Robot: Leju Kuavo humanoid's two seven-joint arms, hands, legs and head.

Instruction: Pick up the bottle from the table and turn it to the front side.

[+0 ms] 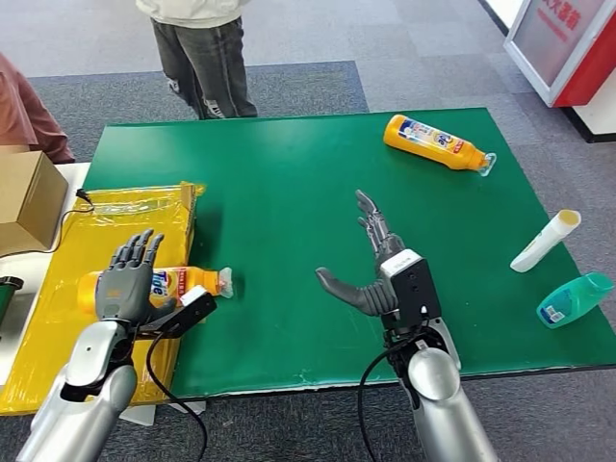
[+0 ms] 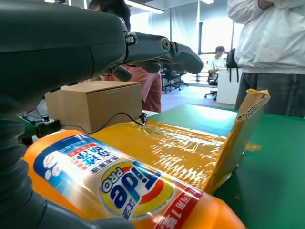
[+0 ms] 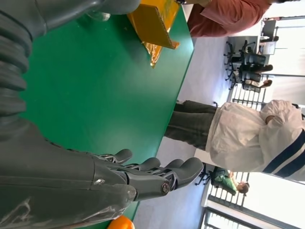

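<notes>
An orange Tide bottle (image 1: 185, 281) lies on its side on a yellow plastic-wrapped sheet (image 1: 69, 231) at the table's left edge, cap toward the green mat. My left hand (image 1: 129, 279) is over its middle. In the left wrist view the label (image 2: 126, 186) faces up, the fingers (image 2: 172, 50) stretch out above the bottle without touching it, and the thumb lies below it. My right hand (image 1: 374, 269) hovers over the green table (image 1: 291, 192) near its front, fingers spread and holding nothing. A second orange bottle (image 1: 436, 142) lies at the far right.
A white tube (image 1: 545, 241) and a teal bottle (image 1: 574, 298) stand by the right edge. A cardboard box (image 1: 29, 197) stands left of the yellow sheet, whose flap (image 2: 244, 129) is raised. One person (image 1: 203, 58) stands beyond the table; another's sleeve (image 1: 29, 115) is at far left.
</notes>
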